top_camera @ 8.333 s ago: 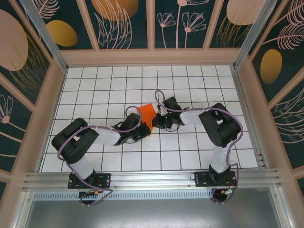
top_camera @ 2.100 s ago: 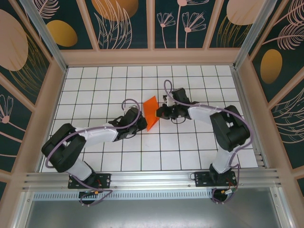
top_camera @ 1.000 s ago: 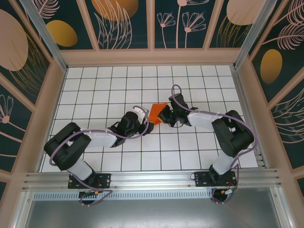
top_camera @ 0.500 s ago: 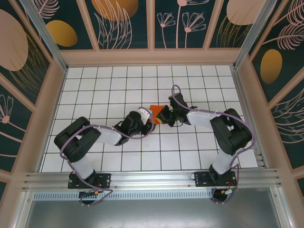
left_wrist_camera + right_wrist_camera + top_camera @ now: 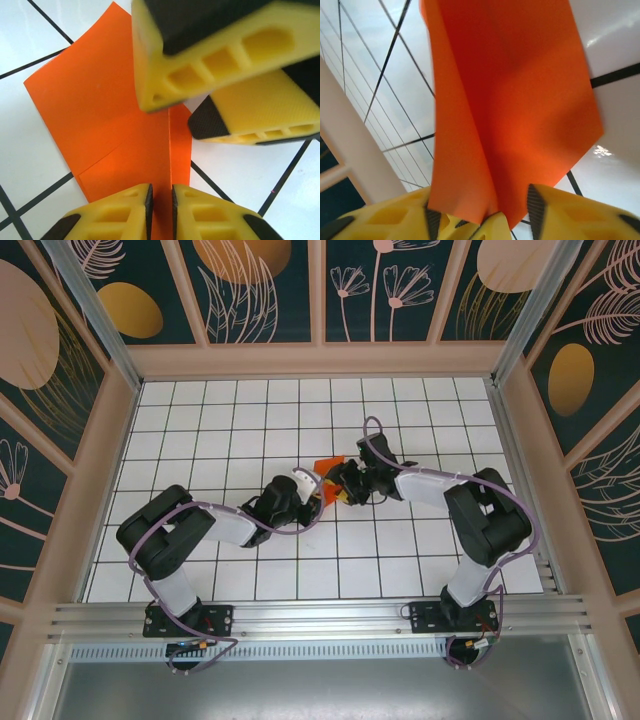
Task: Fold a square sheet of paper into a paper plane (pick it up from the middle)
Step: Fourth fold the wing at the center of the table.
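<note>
My left gripper (image 5: 161, 194) has its two yellow pads drawn almost together at the bottom edge of the left wrist view, with a raised fold of the orange paper sheet (image 5: 105, 115) in the thin slit between them, not yet nipped. From there the sheet spreads toward the upper left of the frame, with a crease across it and a pointed corner at the top, over the white tabletop (image 5: 30, 30) and its black grid lines. My right gripper (image 5: 482, 205) has its jaws standing apart. In the right wrist view the sheet rises from between the pads as a tall, tent-like fold through the middle of the frame. It brushes the pad at the lower left, and I cannot tell whether the other pad touches it. In the left wrist view that gripper's fingers (image 5: 215, 60) come in from the upper right, one lying over the sheet's edge. From above, both grippers meet nose to nose near the middle of the tabletop, the sheet a small orange patch just above them.
</note>
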